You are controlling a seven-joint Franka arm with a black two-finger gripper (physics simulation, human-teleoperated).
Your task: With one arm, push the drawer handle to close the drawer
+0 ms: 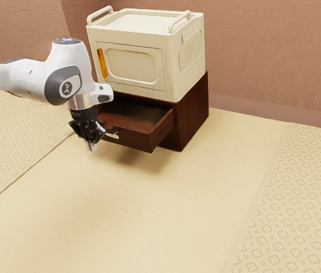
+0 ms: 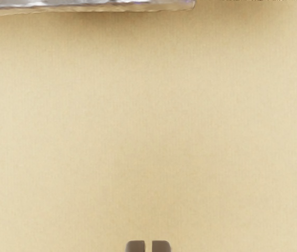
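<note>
pincer [image 1: 93, 147], empty, tips all but together, hangs over open floor [image 1: 109, 216] near the front edge of the jutting drawer [image 1: 134, 140]

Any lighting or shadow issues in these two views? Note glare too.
Exterior view: a soft, blurry-edged shadow lies on the pale yellow floor covering below the open drawer, whose inside darkens toward the back; no harsh glare. Wrist view: pale glints streak the grey strip, with soft brownish shading on the surface beside it; the rest is lit fairly evenly.
</note>
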